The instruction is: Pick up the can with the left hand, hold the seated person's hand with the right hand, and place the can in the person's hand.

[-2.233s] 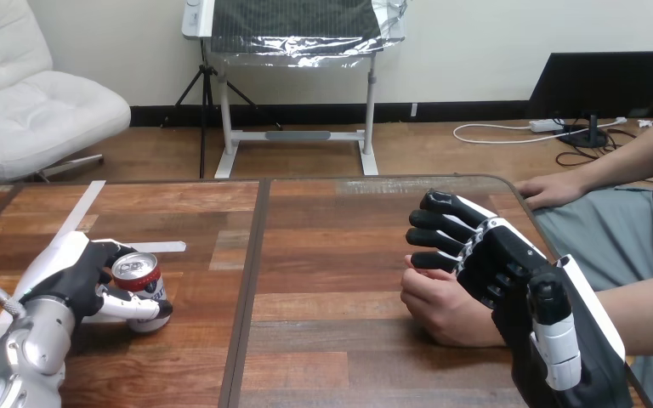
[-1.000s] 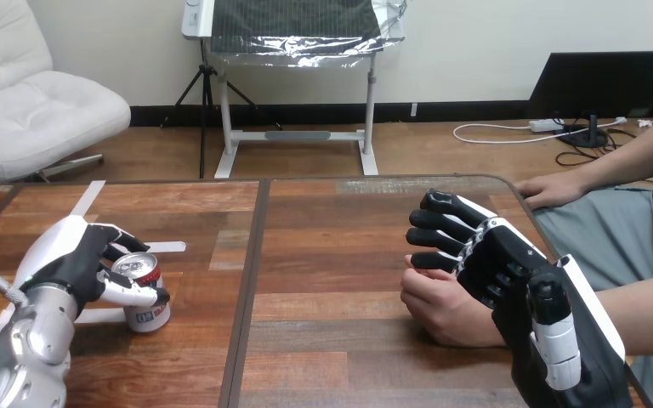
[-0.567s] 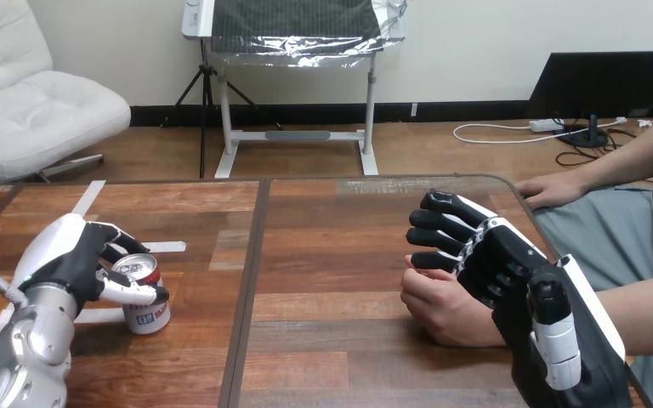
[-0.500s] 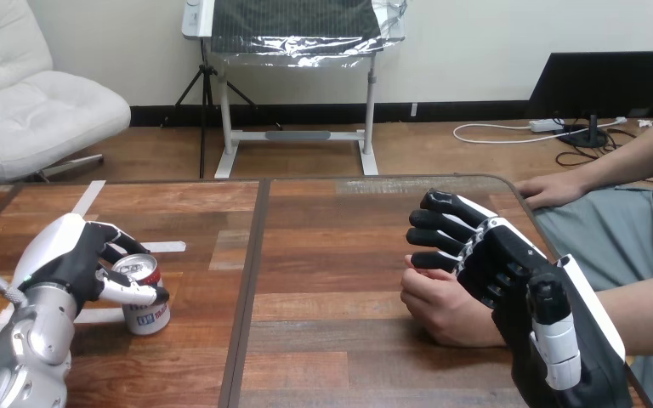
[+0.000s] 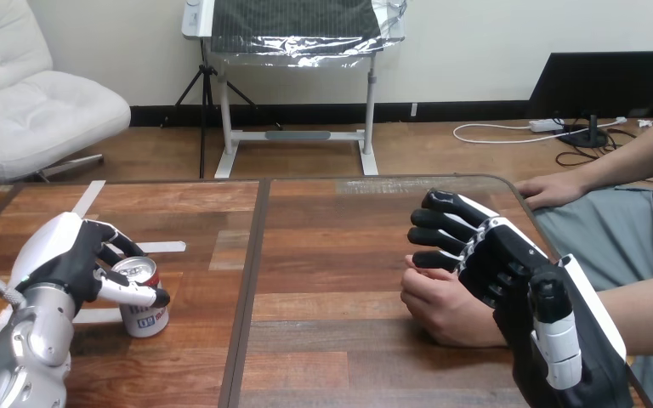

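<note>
right hand [image 5: 497, 268]: held up in front of the person's hand [image 5: 442, 310] at the table's right side; no grip is made on it.
person's hand: closed to a fist and rested on the table [image 5: 332, 255], behind the right hand.
left hand [image 5: 68, 259]: clamped on the can [image 5: 143, 308], w/ the thumb across the front near the rim and the fingers curled behind the top.
can: upright at the table's left side, well apart from the person's hand; whether it is lifted off the wood cannot be told.
risk, grip: the can is taken high on a smooth wall, so a slip or a tilt is likely to be caused during the carry.
risk, receiver: no palm is offered; if the fist is not opened, the can would be set on knuckles and dropped.
risk, crowding: the right hand is in front of the target, so a knock btw. both hands is possible.
other hand [image 5: 553, 189]: rested at the far right edge, apart; no risk is judged there.
</note>
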`<state>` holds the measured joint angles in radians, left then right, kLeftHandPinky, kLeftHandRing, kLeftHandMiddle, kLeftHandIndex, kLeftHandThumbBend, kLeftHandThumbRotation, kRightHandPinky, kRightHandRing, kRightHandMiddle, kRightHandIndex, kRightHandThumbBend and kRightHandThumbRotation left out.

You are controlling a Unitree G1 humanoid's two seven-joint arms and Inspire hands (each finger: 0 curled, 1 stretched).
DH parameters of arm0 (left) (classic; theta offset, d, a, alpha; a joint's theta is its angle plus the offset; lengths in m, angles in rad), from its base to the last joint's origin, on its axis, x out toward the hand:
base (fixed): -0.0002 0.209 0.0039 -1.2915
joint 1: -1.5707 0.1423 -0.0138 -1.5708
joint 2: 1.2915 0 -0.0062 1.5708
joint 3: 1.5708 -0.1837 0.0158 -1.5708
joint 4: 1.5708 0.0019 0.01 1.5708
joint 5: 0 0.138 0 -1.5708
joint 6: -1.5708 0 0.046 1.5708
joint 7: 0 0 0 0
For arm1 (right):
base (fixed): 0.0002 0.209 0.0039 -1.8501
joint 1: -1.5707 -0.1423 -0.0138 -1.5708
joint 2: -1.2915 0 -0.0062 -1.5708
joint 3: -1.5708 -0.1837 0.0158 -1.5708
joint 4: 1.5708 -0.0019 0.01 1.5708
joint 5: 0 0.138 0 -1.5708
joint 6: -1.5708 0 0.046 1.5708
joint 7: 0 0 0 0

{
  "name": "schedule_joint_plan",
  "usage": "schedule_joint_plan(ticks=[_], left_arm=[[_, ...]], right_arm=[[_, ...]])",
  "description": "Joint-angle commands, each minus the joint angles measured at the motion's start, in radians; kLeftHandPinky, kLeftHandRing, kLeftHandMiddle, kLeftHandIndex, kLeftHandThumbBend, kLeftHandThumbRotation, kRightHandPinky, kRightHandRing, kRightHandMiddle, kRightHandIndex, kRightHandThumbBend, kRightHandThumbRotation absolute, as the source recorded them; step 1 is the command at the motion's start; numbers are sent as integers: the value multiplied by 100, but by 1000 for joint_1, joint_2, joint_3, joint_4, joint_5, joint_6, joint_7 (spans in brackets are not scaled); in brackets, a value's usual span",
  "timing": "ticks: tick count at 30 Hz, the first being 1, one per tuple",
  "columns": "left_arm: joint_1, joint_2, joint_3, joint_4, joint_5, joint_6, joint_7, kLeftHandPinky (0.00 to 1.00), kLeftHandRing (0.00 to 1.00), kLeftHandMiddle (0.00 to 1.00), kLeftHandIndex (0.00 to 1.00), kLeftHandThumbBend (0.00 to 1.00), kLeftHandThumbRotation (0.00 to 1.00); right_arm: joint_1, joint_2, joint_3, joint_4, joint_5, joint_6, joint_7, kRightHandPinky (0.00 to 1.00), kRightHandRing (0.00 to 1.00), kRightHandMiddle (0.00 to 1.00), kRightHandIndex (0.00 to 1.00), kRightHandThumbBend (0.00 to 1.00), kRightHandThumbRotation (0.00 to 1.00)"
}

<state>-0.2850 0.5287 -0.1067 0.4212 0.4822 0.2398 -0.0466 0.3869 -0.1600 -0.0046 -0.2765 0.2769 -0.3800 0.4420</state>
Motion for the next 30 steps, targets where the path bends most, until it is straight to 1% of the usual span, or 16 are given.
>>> schedule_joint_plan(ticks=[1, 9, 13, 16, 17, 21, 30], left_arm=[[-80, -2, -12, -1, 14, -17, 19, 33, 40, 47, 52, 75, 0], [-80, 0, -14, 5, 17, -27, 25, 32, 39, 46, 50, 75, 0], [-79, 1, -16, 1, 20, -19, 22, 32, 40, 46, 50, 75, 0], [-78, 1, -17, 0, 22, -18, 22, 35, 41, 46, 49, 75, 0], [-78, 2, -17, 2, 23, -20, 23, 37, 43, 46, 49, 76, 0], [-78, 3, -18, 5, 24, -23, 24, 42, 46, 47, 49, 76, 0], [-67, 8, -17, -33, 27, -10, 10, 51, 51, 50, 50, 77, 0]], right_arm=[[-55, 2, -2, -44, 8, -21, -8, 75, 80, 82, 83, 93, 95], [-54, 1, -2, -40, 14, -22, -4, 75, 81, 82, 84, 92, 94], [-55, 1, -1, -41, 16, -19, -3, 76, 81, 82, 84, 92, 94], [-56, 1, -1, -37, 18, -21, -2, 75, 81, 82, 84, 92, 94], [-57, 1, -1, -36, 18, -21, -1, 76, 81, 82, 84, 92, 94], [-57, 1, -1, -35, 20, -19, -1, 76, 81, 82, 84, 92, 94], [-65, 0, -8, -22, 5, -28, -6, 76, 81, 82, 83, 92, 94]])
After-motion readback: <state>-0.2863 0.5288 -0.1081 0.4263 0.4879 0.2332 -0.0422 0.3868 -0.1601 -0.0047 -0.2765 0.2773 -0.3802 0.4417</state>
